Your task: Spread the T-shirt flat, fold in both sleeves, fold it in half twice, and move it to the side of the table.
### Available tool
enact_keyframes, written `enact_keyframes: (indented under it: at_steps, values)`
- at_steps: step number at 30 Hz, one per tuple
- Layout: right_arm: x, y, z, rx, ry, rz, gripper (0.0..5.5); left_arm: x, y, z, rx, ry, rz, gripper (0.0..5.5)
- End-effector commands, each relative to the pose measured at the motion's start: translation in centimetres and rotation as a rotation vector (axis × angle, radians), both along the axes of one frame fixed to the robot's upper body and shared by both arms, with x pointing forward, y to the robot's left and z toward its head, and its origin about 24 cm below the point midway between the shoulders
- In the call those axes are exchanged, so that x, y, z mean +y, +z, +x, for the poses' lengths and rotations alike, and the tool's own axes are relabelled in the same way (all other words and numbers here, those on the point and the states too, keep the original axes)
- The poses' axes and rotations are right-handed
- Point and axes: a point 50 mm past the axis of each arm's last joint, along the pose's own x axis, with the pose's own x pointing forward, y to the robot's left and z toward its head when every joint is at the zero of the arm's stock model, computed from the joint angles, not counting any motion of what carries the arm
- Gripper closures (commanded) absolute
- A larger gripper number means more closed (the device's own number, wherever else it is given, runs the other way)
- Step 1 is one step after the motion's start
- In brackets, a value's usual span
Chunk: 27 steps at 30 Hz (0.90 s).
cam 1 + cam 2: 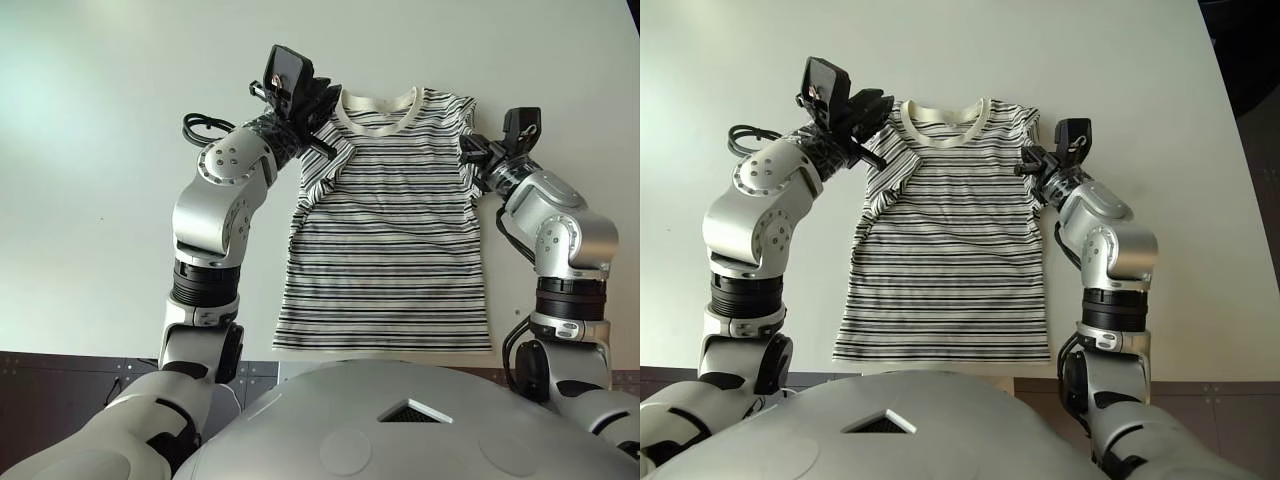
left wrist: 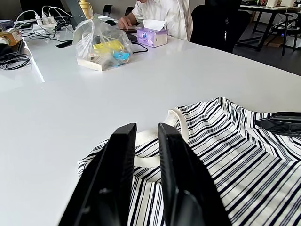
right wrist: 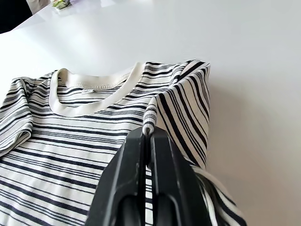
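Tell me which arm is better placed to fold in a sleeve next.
Right. Its gripper is shut on the right sleeve of the shirt; the left gripper hangs open over the left sleeve, gripping nothing.

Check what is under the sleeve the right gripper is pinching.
The sleeve, pinched by the right gripper, is folded in over the striped front of the T-shirt. The cloth beneath that fold is covered; bare white table shows beside it.
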Motion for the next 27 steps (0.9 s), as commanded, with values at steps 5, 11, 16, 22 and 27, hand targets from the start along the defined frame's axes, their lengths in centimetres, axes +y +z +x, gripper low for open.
enact_keyframes:
  at_steps: [5, 11, 16, 22, 27]
  values:
    - [3.3, 1.5, 0.0, 0.063, 0.051, 0.035, 5.38, -0.4, -0.5, -0.6, 0.023, -0.007, -0.002, 4.64]
    - [4.4, 0.8, 1.2, 0.094, 0.062, 0.045, 4.68, -0.8, -0.6, -0.8, 0.026, -0.014, -0.008, 4.64]
    - [4.7, 4.1, 0.4, 0.032, 0.188, 0.234, 4.68, 0.5, -0.8, -0.9, 0.008, 0.008, 0.035, 4.64]
    - [-5.3, 8.4, -4.0, -0.145, 0.131, 0.057, 4.68, 5.9, -2.9, -3.8, -0.108, -0.093, 0.398, 4.64]
    - [-8.6, 4.4, -8.1, -0.076, 0.196, -0.346, 4.68, 8.7, -5.2, -8.5, -0.121, -0.294, 0.546, 4.64]
